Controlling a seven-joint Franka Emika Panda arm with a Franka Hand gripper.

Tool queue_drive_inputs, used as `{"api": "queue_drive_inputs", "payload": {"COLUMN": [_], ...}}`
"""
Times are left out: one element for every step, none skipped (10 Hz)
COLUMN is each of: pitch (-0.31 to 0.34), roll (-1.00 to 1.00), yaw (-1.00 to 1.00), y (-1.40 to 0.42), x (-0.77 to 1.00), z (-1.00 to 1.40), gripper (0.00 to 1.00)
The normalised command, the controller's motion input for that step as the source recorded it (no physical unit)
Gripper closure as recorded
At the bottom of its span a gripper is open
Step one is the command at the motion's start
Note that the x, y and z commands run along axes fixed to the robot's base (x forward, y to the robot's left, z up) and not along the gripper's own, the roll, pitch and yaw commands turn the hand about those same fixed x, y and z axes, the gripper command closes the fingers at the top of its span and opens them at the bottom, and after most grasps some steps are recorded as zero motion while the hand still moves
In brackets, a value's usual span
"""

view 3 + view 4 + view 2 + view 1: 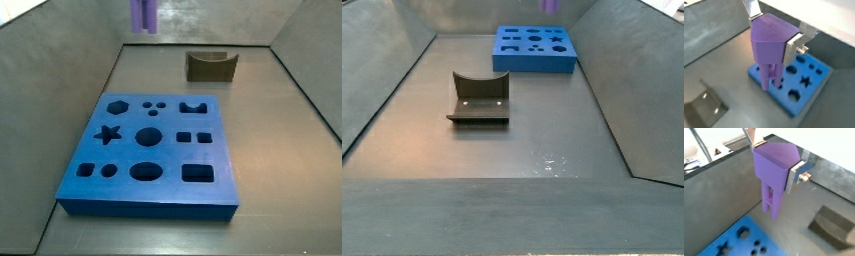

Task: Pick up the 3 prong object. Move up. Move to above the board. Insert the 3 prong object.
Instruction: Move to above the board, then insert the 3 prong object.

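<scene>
My gripper (776, 159) is shut on the purple 3 prong object (771, 168). Its silver fingers (793, 47) clamp the blocky head from both sides, and the thin prong legs hang below. I hold it high in the air; only its legs (142, 14) show at the upper edge of a side view, and a sliver (552, 5) in the other. The blue board (151, 152) lies flat on the floor with its cut-out holes facing up. It also shows in both wrist views (801, 85), below the prongs (741, 240).
An olive-brown notched block (210, 66) stands on the floor beyond the board, also seen in a side view (480, 100) and in both wrist views (832, 225). Grey sloping walls (67, 60) enclose the floor on all sides.
</scene>
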Motion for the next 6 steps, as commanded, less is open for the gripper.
{"api": "queue_drive_inputs", "payload": {"pitch": [0.12,0.118,0.131,0.123,0.086,0.0], "roll": [-0.01,0.0,0.02,0.02,0.03,-0.02], "yaw": [0.01,0.01,0.01,0.01,0.01,0.02], "y": [-1.0,-0.92,-0.54,-0.37,-0.19,0.05], "x": [0.55,0.51,0.34,0.27,0.15,0.0], "z": [0.39,0.36,0.22,0.15,0.08,0.0], "gripper": [1.0,1.0,1.0,1.0,1.0,1.0]}}
